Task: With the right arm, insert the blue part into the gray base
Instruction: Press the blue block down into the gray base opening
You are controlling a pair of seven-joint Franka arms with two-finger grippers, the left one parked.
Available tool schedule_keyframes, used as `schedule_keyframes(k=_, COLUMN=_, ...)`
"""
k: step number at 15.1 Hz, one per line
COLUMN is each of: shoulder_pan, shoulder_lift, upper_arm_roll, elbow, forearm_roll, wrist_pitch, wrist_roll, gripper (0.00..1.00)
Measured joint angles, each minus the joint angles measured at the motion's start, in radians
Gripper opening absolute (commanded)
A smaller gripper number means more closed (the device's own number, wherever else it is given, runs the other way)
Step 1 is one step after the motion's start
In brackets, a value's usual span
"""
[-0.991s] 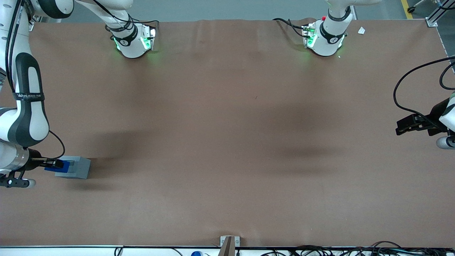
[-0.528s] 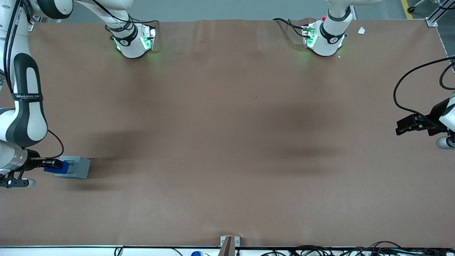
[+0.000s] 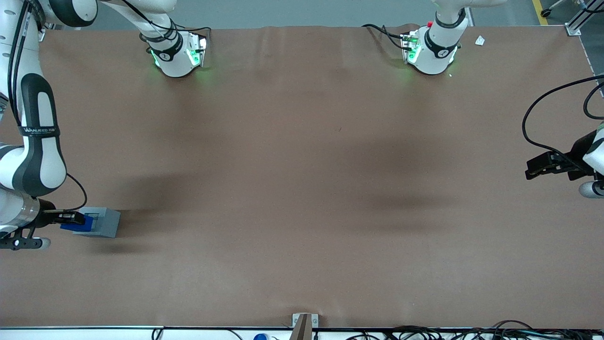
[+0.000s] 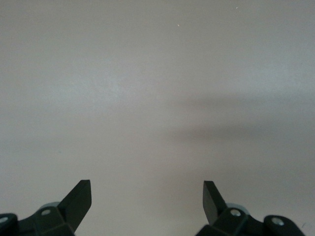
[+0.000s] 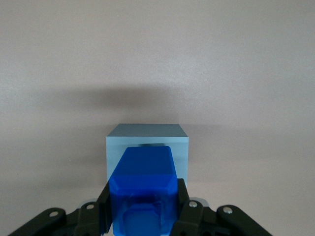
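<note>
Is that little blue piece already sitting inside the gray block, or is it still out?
Not seated yet. The gripper is shut on the blue part, holding it over the gray base at the working arm's end.

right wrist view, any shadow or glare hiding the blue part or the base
Right wrist view: no glare; the gripper grips the blue part over the gray base, a soft shadow on the table above. Front view: darker shadow beside the base.

A brown sheet covers the counter [image 3: 302, 189]. The gray base [image 3: 104, 222] rests directly on it, toward the working arm's end. Two white arm pedestals [image 3: 177, 54] with green lights stand farther from the front camera. The hand [image 3: 75, 218] hangs just beside the base, clamped on the blue part [image 3: 78, 225].
</note>
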Motion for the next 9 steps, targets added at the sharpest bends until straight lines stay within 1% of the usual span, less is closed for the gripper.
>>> schedule_keyframes(k=9, shoulder_pan=-0.001, shoulder_lift=0.005, upper_arm_roll=0.0, elbow=-0.016, forearm_roll=0.0, wrist_pitch=0.001, wrist_roll=0.0, gripper=0.01)
